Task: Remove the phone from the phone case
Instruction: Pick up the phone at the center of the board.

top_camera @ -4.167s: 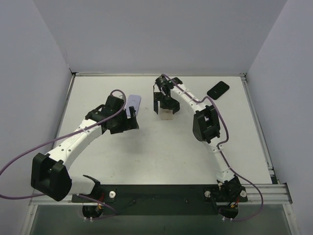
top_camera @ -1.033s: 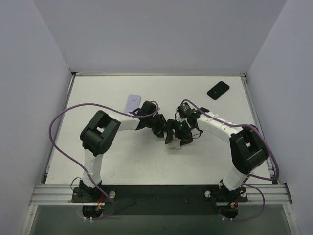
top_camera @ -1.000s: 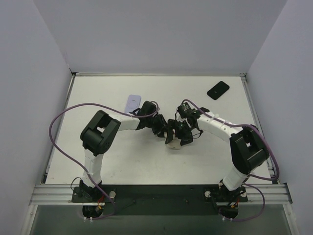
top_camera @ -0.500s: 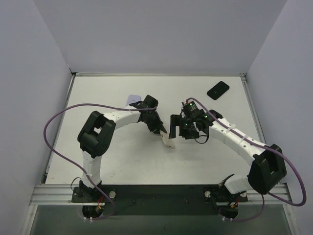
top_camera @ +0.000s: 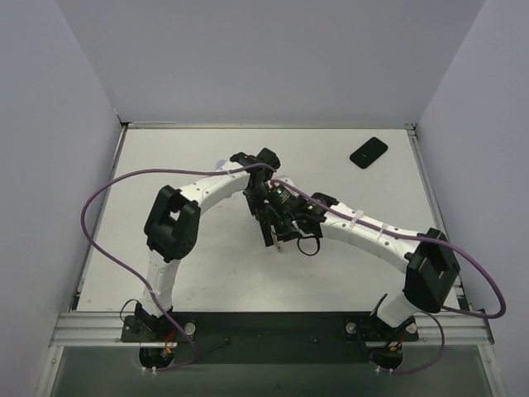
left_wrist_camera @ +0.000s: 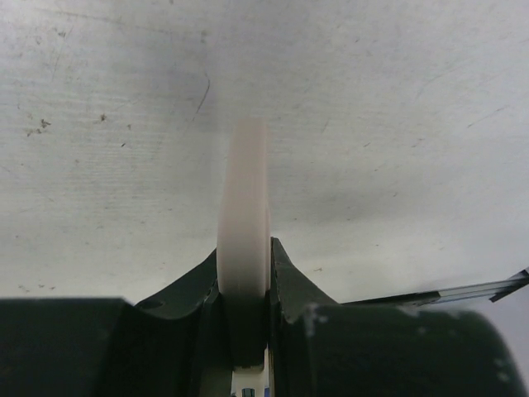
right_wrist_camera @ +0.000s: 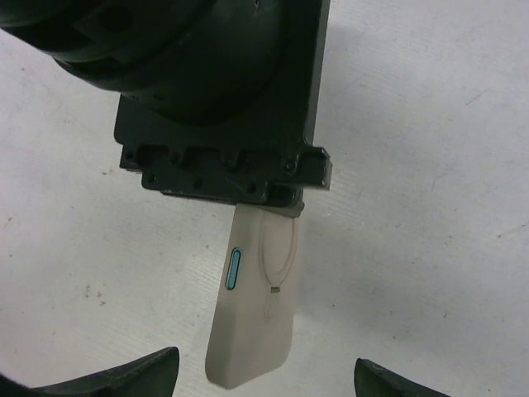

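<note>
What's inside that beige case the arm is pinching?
Cannot tell. The left gripper is shut on the beige case. The right wrist view shows only its back, with a ring mark and teal button; the left wrist view only its thin edge. Its inside is hidden.

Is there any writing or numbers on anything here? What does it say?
None can be read.
The beige phone case shows only a ring outline and a teal button, no letters.
The black phone is too small to show any.
</note>
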### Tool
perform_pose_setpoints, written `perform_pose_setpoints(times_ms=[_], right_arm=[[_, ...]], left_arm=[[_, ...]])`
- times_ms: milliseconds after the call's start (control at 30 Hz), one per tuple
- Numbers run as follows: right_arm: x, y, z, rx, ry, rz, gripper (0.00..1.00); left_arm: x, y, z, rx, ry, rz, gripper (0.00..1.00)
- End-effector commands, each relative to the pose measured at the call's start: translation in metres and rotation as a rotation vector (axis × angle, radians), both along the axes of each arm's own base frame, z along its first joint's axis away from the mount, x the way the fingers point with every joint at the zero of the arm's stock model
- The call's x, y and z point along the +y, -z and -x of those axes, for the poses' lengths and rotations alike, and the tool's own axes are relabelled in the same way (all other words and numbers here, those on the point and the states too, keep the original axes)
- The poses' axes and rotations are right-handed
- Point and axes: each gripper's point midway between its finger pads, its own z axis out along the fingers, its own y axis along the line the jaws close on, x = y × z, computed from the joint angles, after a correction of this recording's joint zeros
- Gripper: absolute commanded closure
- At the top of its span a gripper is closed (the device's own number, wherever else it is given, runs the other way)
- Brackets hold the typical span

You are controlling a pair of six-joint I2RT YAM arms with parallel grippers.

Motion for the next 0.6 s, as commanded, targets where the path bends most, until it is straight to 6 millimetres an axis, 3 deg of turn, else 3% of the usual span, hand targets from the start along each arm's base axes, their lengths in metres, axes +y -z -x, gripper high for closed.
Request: perform_pose_setpoints(times_ms=[0, 233, 433, 467, 567], right_arm=[[0.001, -0.004, -0.018, -0.092, 0.022, 0.079, 0.23], [0.022, 0.003, -0.019, -0.116, -0.008, 0.119, 0.35], [0.038, 0.011, -0.012, -0.124, -0.023, 0.149, 0.55], [0.039, 0.012, -0.012, -0.122, -0.024, 0.153, 0.62], [0.042, 0.015, -0.009, -0.113, -0.026, 0.159, 0.68]], left_arm=[[0.015, -0.008, 0.017, 0.060, -0.038, -0.076, 1.00], [0.021, -0.013, 0.020, 0.060, -0.045, -0.098, 1.00], [0.025, -0.015, 0.023, 0.073, -0.049, -0.120, 1.00], [0.025, -0.015, 0.023, 0.073, -0.051, -0.120, 1.00], [0.025, -0.017, 0.024, 0.073, -0.048, -0.120, 1.00]])
